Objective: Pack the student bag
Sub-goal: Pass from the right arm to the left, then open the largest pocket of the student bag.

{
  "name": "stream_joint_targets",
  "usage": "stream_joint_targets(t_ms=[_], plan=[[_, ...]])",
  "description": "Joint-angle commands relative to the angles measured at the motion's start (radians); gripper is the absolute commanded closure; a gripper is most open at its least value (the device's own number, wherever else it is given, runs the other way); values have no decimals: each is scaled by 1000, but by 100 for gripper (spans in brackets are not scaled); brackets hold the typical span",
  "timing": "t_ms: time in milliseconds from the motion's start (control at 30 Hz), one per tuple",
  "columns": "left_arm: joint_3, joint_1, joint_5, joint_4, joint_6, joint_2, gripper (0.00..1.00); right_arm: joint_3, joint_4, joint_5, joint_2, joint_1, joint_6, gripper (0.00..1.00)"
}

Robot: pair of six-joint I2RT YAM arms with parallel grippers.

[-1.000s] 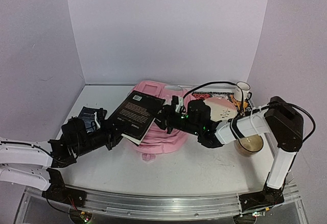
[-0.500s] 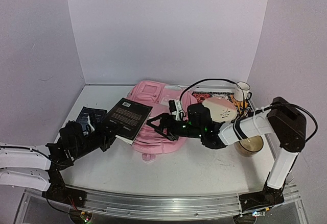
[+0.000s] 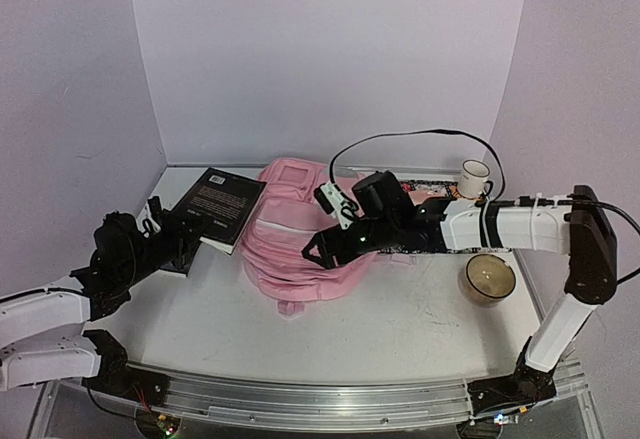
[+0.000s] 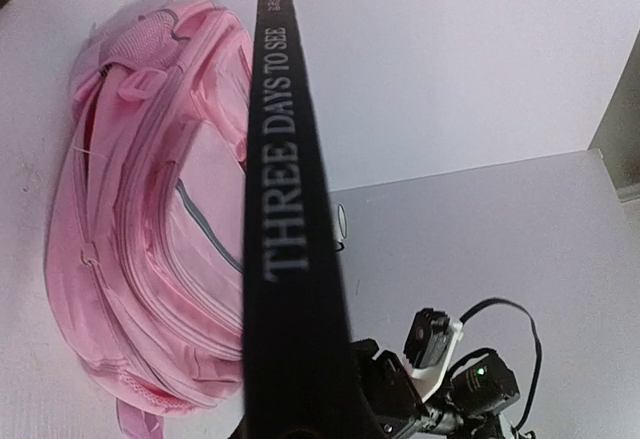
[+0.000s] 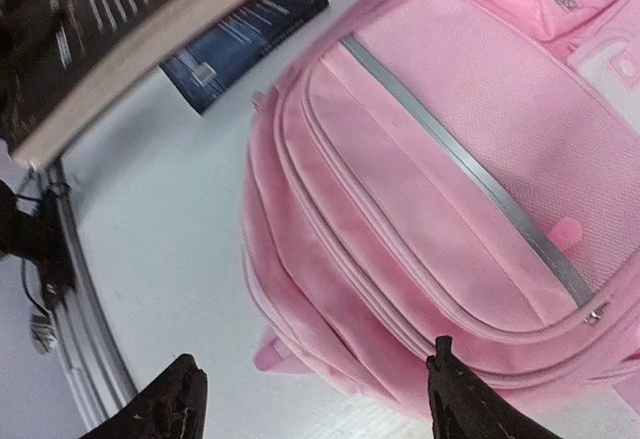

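The student bag [image 3: 295,244] is a big soft pink backpack lying flat mid-table, also seen in the left wrist view [image 4: 150,249] and filling the right wrist view [image 5: 450,189]. My left gripper [image 3: 183,246] is shut on a black book [image 3: 218,207], holding it off the table, left of the bag. The book's spine [image 4: 290,209] reads "THREE DAYS TO SEE" and hides my own fingers. My right gripper [image 3: 322,249] hovers over the bag's near left part. It is open [image 5: 310,399], with its fingertips [image 5: 175,399] wide apart and nothing between them.
A dark blue booklet [image 5: 245,29] lies on the table under the held book [image 5: 130,29]. A white mug [image 3: 474,174] stands at the back right, a round tan cup [image 3: 488,279] nearer on the right. A patterned flat item [image 3: 432,191] lies behind the right arm.
My left arm has drawn the book leftward off the bag. My right gripper has opened, and the pale round thing beside that arm is gone from view.
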Motion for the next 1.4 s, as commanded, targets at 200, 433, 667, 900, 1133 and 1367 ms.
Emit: stream_joint_targets(t_ms=[200,433,667,900,1133,1367], plan=[[44,233,232,-48,13,-59,97,206,-345,334,152,131,-352,27],[20,274,288,-81,-3,-57,97,282,-367,445,242,170,-409,32],[8,275,310,-94,-5,-72,97,352,-367,536,321,187,-430,37],[-4,274,367,-112,0,-100,97,374,-362,724,331,189,-450,57],[4,274,409,-156,5,-157,96,393,-355,704,343,192,-480,93],[168,274,339,-489,164,-239,95,441,-352,700,293,194,-461,100]])
